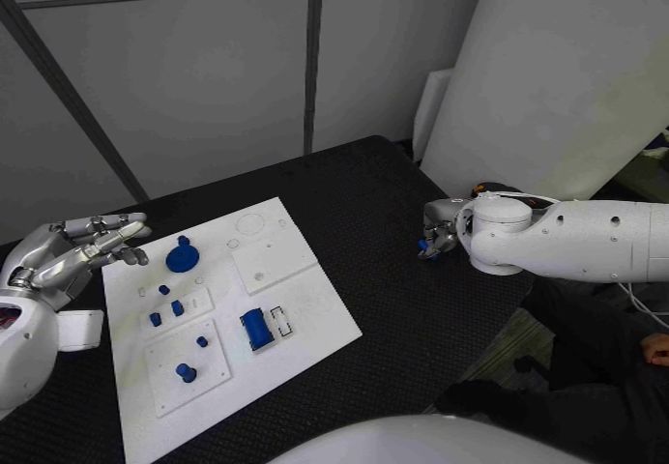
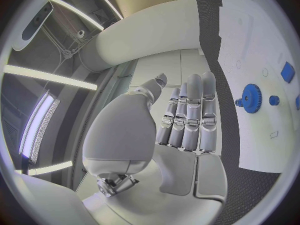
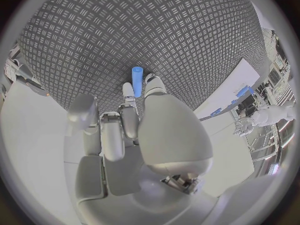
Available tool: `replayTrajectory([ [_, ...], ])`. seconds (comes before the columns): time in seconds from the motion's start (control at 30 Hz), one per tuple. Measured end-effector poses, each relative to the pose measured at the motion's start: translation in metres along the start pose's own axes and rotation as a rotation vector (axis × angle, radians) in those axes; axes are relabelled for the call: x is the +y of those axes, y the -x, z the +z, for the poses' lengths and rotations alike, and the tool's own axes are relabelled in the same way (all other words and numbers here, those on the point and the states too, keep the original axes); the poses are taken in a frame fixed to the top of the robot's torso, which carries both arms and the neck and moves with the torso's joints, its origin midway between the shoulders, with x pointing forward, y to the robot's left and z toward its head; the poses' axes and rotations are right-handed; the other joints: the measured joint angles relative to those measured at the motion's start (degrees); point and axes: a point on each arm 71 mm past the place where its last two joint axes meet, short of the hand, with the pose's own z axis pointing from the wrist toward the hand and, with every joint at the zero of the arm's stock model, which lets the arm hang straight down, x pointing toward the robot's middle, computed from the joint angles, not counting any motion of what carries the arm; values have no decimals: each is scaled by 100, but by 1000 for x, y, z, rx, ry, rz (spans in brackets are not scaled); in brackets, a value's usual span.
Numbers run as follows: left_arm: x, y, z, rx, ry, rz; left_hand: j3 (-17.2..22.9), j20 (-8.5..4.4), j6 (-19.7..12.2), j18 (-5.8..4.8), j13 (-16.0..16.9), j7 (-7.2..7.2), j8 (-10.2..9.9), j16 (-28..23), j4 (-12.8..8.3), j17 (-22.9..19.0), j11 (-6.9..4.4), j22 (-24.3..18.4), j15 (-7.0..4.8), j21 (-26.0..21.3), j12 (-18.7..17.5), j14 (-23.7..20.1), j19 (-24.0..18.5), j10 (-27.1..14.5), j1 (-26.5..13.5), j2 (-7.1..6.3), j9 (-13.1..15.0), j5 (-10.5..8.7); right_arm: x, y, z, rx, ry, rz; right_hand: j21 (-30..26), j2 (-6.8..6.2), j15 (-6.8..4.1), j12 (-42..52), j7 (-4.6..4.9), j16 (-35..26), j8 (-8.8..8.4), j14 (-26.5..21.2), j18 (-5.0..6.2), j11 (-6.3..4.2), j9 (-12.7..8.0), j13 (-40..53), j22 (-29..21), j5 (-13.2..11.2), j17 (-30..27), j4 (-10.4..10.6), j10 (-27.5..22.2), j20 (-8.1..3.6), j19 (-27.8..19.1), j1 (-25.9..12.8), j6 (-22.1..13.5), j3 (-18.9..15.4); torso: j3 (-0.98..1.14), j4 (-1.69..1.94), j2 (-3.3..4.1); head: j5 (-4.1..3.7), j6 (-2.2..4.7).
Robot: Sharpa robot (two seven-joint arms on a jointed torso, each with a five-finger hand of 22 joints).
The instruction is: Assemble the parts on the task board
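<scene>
Right hand (image 3: 134,110) pinched small blue peg (image 3: 137,81) at fingertips, hovering over black table (image 1: 391,222) beside white board (image 1: 300,319), prob carrying it to a hole. Left hand (image 1: 77,253) was empty, fingers straight & together, parked at board's far corner by blue gear (image 1: 182,257), out of way.

The silver many-fingered right hand (image 3: 134,117) pinches a small blue cylindrical peg (image 3: 137,81) at its fingertips, above the black textured table (image 3: 125,30).
</scene>
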Motion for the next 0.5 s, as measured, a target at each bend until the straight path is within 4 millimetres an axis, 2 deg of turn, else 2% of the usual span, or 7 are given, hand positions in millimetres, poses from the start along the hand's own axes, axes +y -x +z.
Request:
replayTrajectory([
  [0.03,0,0,0,0,0,0,0,0,0,0,0,0,0,0,0,0,0,0,0,0,0,0,0,0,0,0,0,0,0,0,0,-1,0,1,19,-38,-2,0,-1,20,-10,-2,-1,-10,-30,0,14,-109,0,-27,10,-7,8,38,35,75,0,0,0,3,0],
  [0.1,0,0,0,0,1,0,0,0,0,0,0,0,0,0,0,0,0,0,0,0,0,0,0,0,0,0,0,0,1,0,0,-3,1,4,36,-95,-23,0,-24,41,-19,-20,0,-20,-42,0,52,-489,0,-111,21,-29,29,95,76,271,0,0,0,6,-1],
  [0.17,0,0,0,-1,1,0,0,0,0,0,0,0,0,0,0,0,0,0,0,0,0,0,0,0,0,0,0,0,1,0,0,-7,2,8,96,-193,-61,42,-35,85,-29,-19,0,-41,-81,0,107,-1274,0,-242,42,-58,58,193,152,655,0,0,-1,7,0],
  [0.2,0,0,0,-1,2,0,0,0,0,0,0,0,0,0,0,0,0,0,0,0,0,0,0,0,0,0,0,0,1,0,0,-8,4,10,105,-235,-61,63,-52,85,-43,-19,0,-41,-81,0,128,-1445,0,-293,42,-58,58,235,171,782,0,0,-2,13,5],
  [0.27,0,1,0,-2,3,0,0,0,0,0,0,0,0,0,0,0,0,0,0,0,0,0,0,0,0,0,0,0,2,0,0,-12,8,15,134,-289,-62,64,-50,114,-60,-19,0,-43,-81,0,165,-1570,-1,-284,44,-79,79,289,234,993,0,-2,-2,17,9],
  [0.5,1,1,-1,-3,6,0,0,0,0,1,0,0,0,0,0,0,0,0,0,0,0,0,0,0,0,0,0,0,1,-2,-4,-18,16,48,199,-346,-65,110,-60,152,-59,-21,0,-101,-68,-6,259,-1583,-1,-282,102,-79,79,346,345,1770,2,-5,-3,32,14],
])
